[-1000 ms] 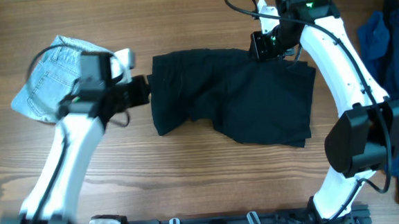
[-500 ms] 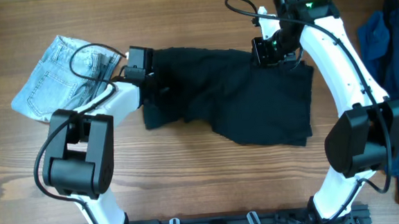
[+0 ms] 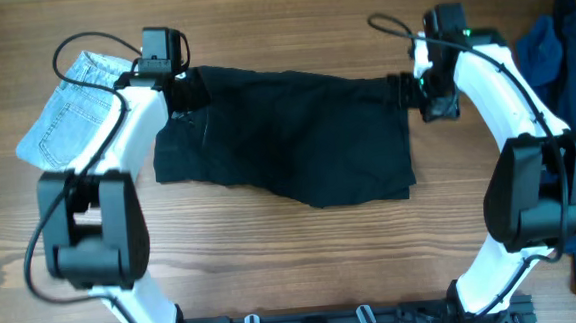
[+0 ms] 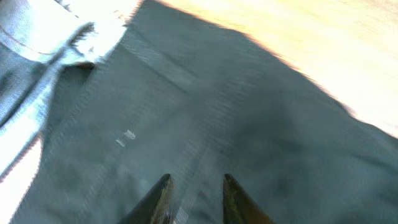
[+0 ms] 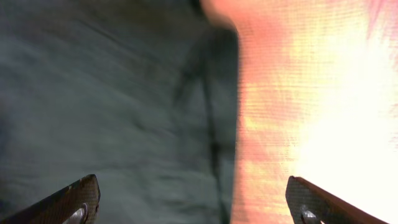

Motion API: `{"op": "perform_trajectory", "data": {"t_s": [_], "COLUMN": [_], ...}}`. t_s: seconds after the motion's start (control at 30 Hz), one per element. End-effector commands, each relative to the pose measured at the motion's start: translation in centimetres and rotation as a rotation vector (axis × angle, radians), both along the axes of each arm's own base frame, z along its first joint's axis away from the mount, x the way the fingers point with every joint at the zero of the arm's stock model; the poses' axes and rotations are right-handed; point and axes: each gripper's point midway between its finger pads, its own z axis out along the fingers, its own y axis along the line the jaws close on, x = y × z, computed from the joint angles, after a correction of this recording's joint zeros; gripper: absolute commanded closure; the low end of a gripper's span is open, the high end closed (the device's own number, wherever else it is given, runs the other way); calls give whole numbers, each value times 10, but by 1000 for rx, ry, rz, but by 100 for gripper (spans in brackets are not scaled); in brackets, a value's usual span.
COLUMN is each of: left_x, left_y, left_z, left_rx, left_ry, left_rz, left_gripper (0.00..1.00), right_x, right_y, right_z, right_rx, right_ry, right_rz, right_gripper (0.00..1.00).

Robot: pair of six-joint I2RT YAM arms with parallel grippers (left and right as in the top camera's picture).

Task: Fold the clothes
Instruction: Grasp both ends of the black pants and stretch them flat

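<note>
A black garment [image 3: 286, 132] lies spread flat across the middle of the wooden table [image 3: 295, 271]. My left gripper [image 3: 192, 91] hovers at its top left corner. In the left wrist view the gripper [image 4: 196, 182] has its fingertips a little apart over the black garment [image 4: 249, 106], with nothing pinched between them. My right gripper [image 3: 407, 92] is at the garment's upper right edge. In the right wrist view this gripper [image 5: 193, 182] stands wide open, straddling the edge of the black garment [image 5: 112, 93] and bare table [image 5: 298, 112].
Folded light-blue jeans [image 3: 70, 120] lie at the left, just beside the left arm, and show as the jeans [image 4: 37, 37] in the left wrist view. A pile of dark blue clothes [image 3: 562, 55] sits at the table's right edge.
The black garment has been drawn leftward and flattened out. The left arm swung up to its top left corner. Both grippers have opened and let the cloth go, the right one wide.
</note>
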Motion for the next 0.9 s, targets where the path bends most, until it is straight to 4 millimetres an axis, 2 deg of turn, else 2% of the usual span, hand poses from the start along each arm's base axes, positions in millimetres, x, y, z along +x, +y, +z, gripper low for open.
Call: {"op": "perform_trajectory", "data": {"t_s": [0.0,0.07,0.1,0.13,0.2,0.23,0.27,0.3,0.37,0.43,0.53,0.6,0.67,0.77,0.8,0.83,0.87], "left_x": [-4,-14,-20,-27,-40,-46,-52,-58,-69,-78,-91,-101,-108,-114,-114,-113,-112], "left_y": [-16,-15,-15,-14,-12,-12,-11,-10,-8,-6,-5,0,1,9,9,8,8], "left_z": [73,94,102,113,125,128,128,127,120,114,107,97,84,53,42,26,11], "left_rx": [-79,-81,-81,-82,-81,-80,-79,-78,-73,-66,-60,-40,-35,6,5,3,2], "left_ry": [-129,-150,-157,-163,-162,-153,-139,-117,-66,-20,42,89,125,174,183,191,197], "left_rz": [-68,-69,-69,-69,-69,-69,-68,-68,-64,-60,-58,-48,-45,-21,-22,-23,-24], "left_gripper": [62,60,57,52,41,37,34,29,24,19,10,8,5,8,7,5,1], "right_x": [-22,-29,-31,-35,-40,-44,-50,-57,-65,-65,-63,-59,-50,-44,-42,-39,-37], "right_y": [6,6,6,6,0,-8,-22,-36,-60,-81,-108,-111,-98,-96,-97,-98,-98], "right_z": [-26,-37,-43,-50,-63,-70,-77,-83,-89,-88,-83,-79,-76,-68,-64,-57,-50], "right_rx": [46,48,49,50,23,-22,-92,-166,-269,-321,-315,-234,-116,-91,-92,-92,-92], "right_ry": [44,56,61,64,65,71,80,87,81,67,66,75,64,58,54,44,34], "right_rz": [-3,-31,-51,-65,-120,-178,-265,-332,-391,-420,-504,-524,-433,-421,-417,-409,-410], "right_gripper": [3,4,7,17,66,83,92,96,96,96,96,96,93,78,67,51,44]}}
